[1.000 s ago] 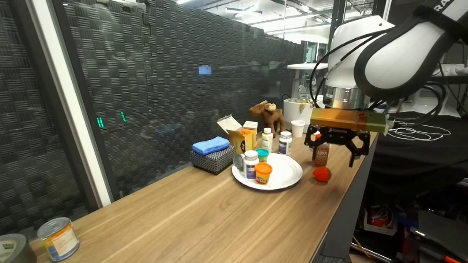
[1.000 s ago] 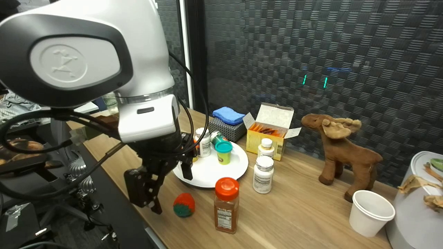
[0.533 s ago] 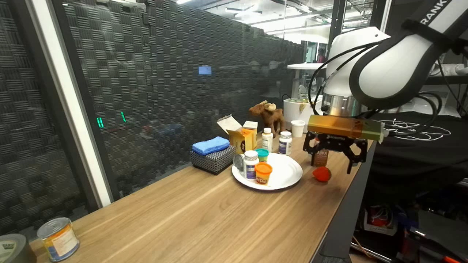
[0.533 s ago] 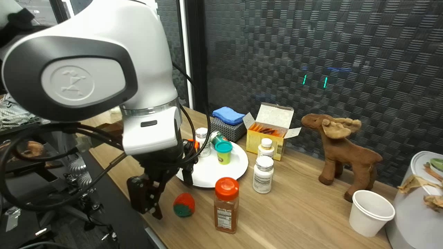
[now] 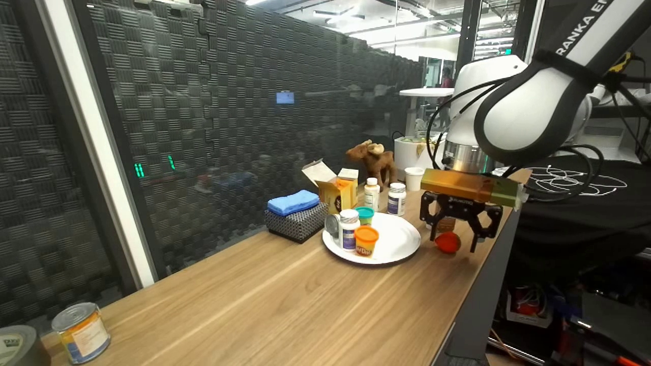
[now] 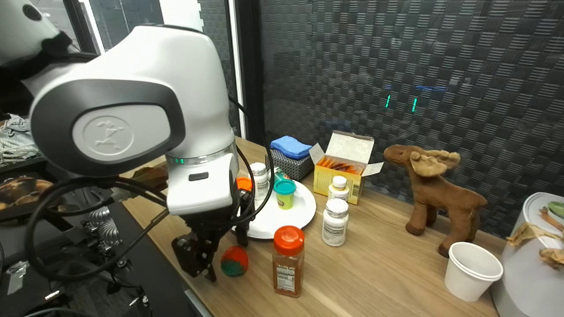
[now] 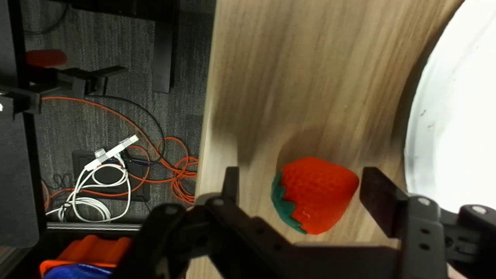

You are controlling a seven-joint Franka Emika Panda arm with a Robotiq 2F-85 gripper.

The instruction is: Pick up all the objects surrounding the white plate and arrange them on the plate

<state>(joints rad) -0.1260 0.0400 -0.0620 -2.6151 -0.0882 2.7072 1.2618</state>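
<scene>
In the wrist view, the widely spread gripper point(image 7: 301, 183) flanks the strawberry point(image 7: 316, 195), left of the white plate point(image 7: 461, 124).

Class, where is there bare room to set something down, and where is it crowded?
Bare: the table between the plate and the can, between the spice bottle and the white cup, and the plate's side facing the strawberry. Crowded: the plate's other side, holding four containers, and beside the strawberry, with the tool close by.
</scene>
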